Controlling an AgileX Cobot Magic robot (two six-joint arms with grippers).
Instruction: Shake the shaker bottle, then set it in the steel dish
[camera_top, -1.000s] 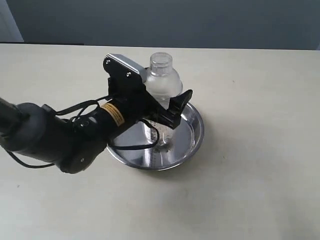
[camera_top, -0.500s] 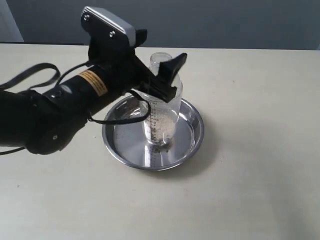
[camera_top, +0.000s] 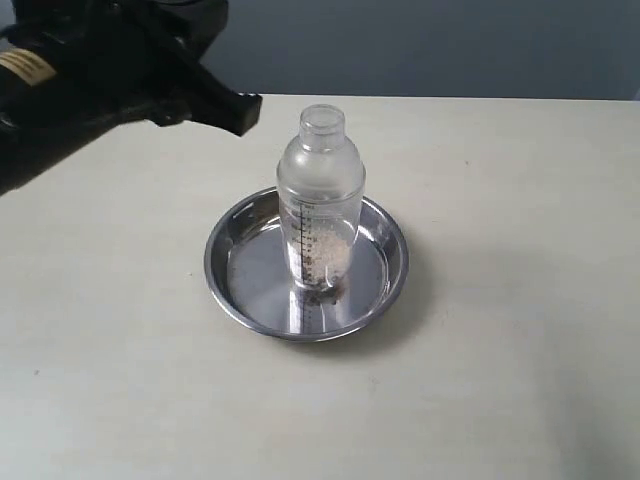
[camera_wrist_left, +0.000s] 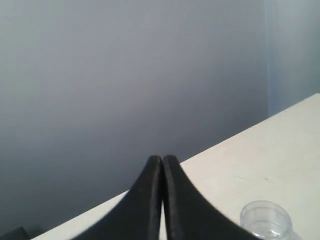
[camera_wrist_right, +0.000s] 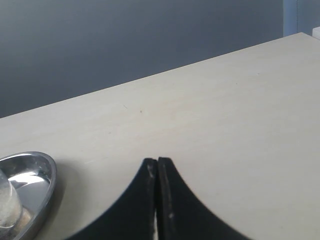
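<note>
the shaker bottle (camera_top: 321, 200) stood upright in the steel dish (camera_top: 226, 292), its base close to the middle of the pan. its round cap was on. pale brownish grains (camera_top: 326, 252) sat in its lower part, beside the printed black scale (camera_top: 303, 235). the dish rested on the pale table (camera_top: 510, 360).

the left gripper (camera_wrist_left: 162, 160) was raised at the far left, well apart from the bottle, its jaws pressed together with nothing between them. its wrist view caught only the bottle's clear cap.

the right gripper (camera_wrist_right: 157, 161) was likewise closed tight and empty, above bare table. part of the dish's rim and the bottle's foot showed at the edge of its wrist view.
</note>
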